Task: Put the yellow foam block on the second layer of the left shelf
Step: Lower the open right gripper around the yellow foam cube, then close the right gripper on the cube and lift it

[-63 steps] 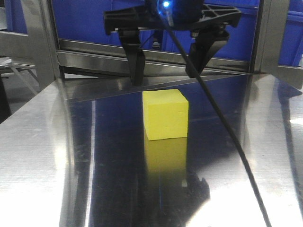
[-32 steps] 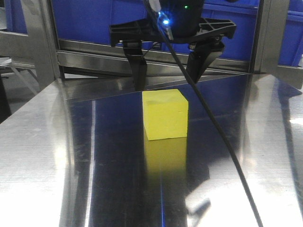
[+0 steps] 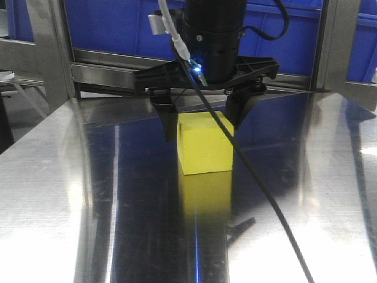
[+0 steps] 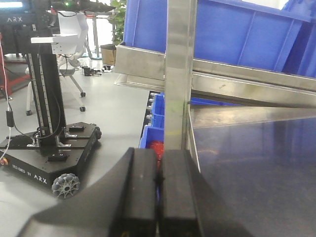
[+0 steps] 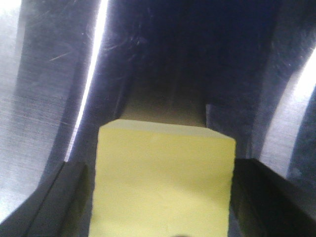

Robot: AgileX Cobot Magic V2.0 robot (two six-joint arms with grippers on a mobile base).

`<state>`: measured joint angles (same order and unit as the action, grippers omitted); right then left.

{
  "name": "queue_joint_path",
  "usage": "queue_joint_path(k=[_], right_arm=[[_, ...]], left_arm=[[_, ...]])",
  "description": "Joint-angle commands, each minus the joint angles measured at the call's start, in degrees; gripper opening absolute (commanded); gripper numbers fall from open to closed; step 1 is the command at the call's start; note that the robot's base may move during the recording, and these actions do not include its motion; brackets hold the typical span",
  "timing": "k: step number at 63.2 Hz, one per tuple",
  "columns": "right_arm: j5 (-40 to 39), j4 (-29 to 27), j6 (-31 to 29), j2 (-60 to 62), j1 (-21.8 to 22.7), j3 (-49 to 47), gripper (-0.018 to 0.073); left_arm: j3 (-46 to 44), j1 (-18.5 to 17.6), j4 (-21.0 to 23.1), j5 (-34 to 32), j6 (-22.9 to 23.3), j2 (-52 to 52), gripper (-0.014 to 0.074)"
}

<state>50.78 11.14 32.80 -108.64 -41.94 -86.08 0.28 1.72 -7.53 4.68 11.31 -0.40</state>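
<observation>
The yellow foam block (image 3: 203, 152) rests on the shiny metal shelf surface (image 3: 88, 194). My right gripper (image 3: 202, 127) has come down over it, open, with one black finger on each side of the block. In the right wrist view the yellow foam block (image 5: 163, 182) fills the space between the fingers (image 5: 69, 197), with thin gaps still showing at both sides. My left gripper (image 4: 159, 153) is shut with nothing in it, off the left edge of the shelf next to a steel upright post (image 4: 177, 74).
Blue plastic bins (image 3: 118, 23) sit behind a steel rail at the back of the shelf. A black cable (image 3: 259, 188) trails from the right arm across the front. A black wheeled base (image 4: 49, 153) stands on the floor to the left.
The right gripper has come down from above and behind the block until its open fingers straddle it. The block has not moved.
</observation>
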Motion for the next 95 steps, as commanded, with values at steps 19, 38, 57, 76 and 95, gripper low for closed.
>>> queue_joint_path(k=[19, 38, 57, 76, 95], right_arm=[[-1.8, 1.6, 0.0, 1.7, 1.4, -1.8, 0.044], [-3.0, 1.6, -1.2, 5.3, 4.9, -0.7, 0.0289], [-11.6, -1.3, -11.3, 20.9, 16.0, 13.8, 0.0289], [-11.7, -3.1, -20.8, 37.0, 30.5, 29.1, 0.0289], [-14.0, -5.3, -25.7, 55.6, 37.7, 43.5, 0.0289]], left_arm=[[1.5, 0.0, 0.1, -5.0, 0.2, 0.5, 0.0137], [1.5, 0.0, 0.1, -4.7, 0.2, 0.5, 0.0137], [1.5, 0.0, 0.1, -5.0, 0.2, 0.5, 0.0137], [1.5, 0.0, 0.1, -5.0, 0.2, 0.5, 0.0137], [1.5, 0.0, 0.1, -4.7, 0.2, 0.5, 0.0137]])
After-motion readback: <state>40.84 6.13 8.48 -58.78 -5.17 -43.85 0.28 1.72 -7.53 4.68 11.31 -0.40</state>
